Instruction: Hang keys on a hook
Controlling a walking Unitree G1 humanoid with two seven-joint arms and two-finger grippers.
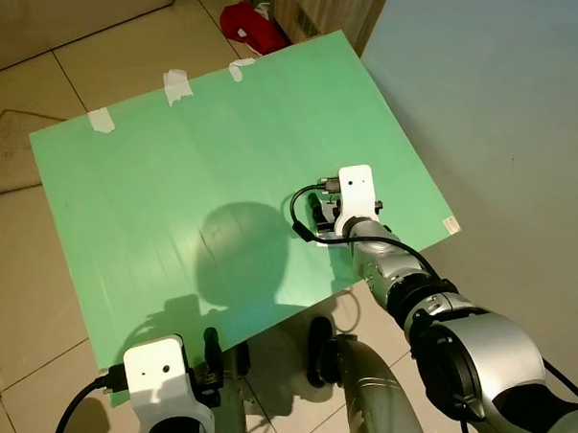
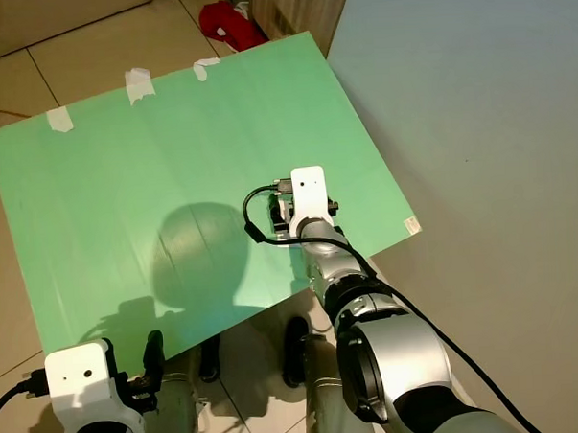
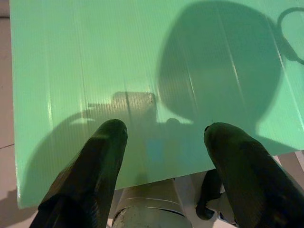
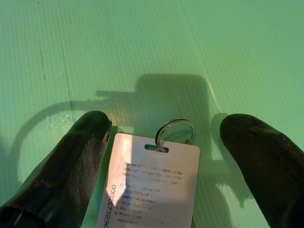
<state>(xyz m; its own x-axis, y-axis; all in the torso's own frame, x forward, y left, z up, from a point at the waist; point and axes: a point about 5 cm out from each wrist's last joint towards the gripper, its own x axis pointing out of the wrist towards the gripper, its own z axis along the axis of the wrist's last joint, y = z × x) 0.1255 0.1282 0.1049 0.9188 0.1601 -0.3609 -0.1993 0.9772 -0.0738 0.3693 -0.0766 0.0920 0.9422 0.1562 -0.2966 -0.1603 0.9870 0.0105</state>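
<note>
My right fingers point(image 4: 247, 142), spread, straddle the tagged key ring point(image 4: 175, 131) near the green board's point(image 1: 172, 183) right edge; left fingers point(image 3: 109, 156) spread at its near edge

**Green board above tiled floor**

I see a green board point(image 1: 220, 172) lying flat above the tiled floor point(image 1: 23, 286), with tape strips point(image 1: 177, 84) along its far edge. A white tag point(image 4: 152, 185) with a metal ring point(image 4: 175, 131) lies on it. A red cloth point(image 1: 247, 28) sits on the floor beyond.

White key tag point(image 4: 151, 185), silver ring point(image 4: 175, 131)
</note>
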